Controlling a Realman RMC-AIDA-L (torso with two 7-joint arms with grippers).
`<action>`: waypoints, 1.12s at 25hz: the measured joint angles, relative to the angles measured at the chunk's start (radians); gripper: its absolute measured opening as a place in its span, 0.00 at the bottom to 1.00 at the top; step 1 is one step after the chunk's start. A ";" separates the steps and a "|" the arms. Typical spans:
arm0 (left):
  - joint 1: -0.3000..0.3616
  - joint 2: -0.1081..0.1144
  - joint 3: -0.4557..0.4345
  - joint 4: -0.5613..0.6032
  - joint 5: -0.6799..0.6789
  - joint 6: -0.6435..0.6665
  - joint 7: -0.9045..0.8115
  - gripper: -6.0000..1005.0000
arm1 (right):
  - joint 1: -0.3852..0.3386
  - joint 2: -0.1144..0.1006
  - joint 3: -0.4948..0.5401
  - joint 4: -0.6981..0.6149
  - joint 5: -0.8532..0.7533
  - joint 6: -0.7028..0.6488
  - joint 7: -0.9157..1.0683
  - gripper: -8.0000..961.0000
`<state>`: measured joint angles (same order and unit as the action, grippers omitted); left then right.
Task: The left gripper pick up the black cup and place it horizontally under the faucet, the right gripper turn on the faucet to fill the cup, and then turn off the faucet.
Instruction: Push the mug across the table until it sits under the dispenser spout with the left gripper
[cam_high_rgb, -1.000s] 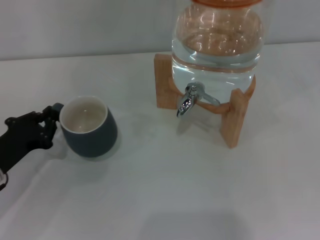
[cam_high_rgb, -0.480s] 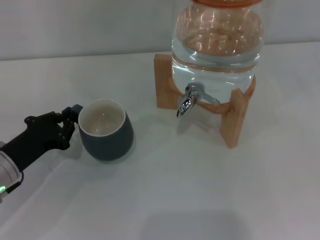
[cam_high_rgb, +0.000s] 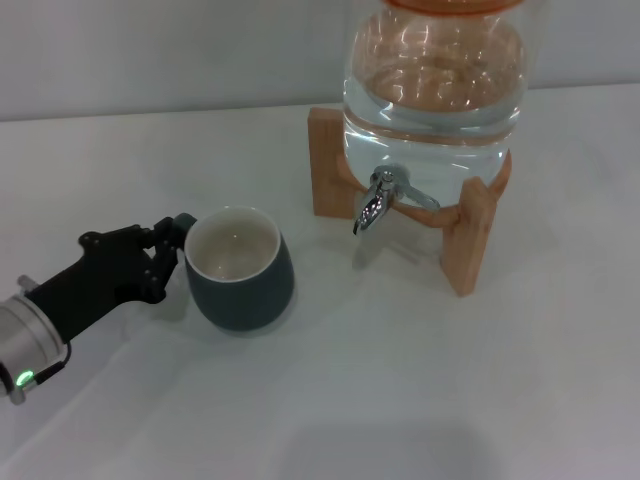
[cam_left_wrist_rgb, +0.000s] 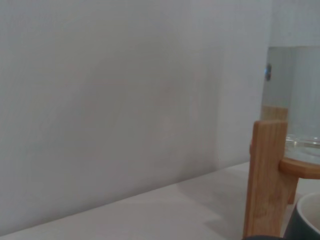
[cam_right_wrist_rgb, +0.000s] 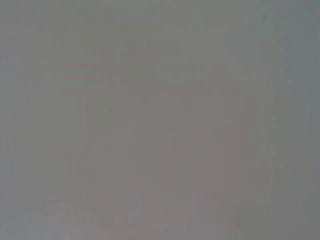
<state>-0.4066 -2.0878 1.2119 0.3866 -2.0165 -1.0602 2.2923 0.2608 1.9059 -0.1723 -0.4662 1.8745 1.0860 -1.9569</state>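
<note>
White worktop: left pincer pinches only the cup handle, cup well short of the faucet; risk: cup swivels, ending off-centre under the spout.

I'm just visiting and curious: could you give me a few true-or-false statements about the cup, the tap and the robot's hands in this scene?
1. The black cup stands upright, its mouth facing up. True.
2. The cup sits directly under the faucet. False: it is off to the robot's left of it.
3. The left gripper is at the cup's handle. True.
4. The right gripper is on the faucet lever. False: it is not in view.
5. The glass jar rests on a wooden stand. True.
</note>
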 joint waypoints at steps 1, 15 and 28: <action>-0.002 0.000 0.007 0.001 0.000 0.000 -0.002 0.11 | 0.000 0.000 -0.001 0.000 0.000 0.000 0.000 0.88; -0.015 -0.002 0.052 0.009 -0.004 -0.035 -0.029 0.11 | 0.000 -0.001 -0.002 0.000 0.000 0.000 0.000 0.88; -0.016 0.002 0.051 0.009 -0.004 -0.018 -0.025 0.11 | 0.001 0.002 -0.004 0.000 0.000 -0.010 0.000 0.88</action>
<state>-0.4224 -2.0863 1.2628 0.3957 -2.0204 -1.0785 2.2671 0.2623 1.9075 -0.1765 -0.4664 1.8745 1.0765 -1.9574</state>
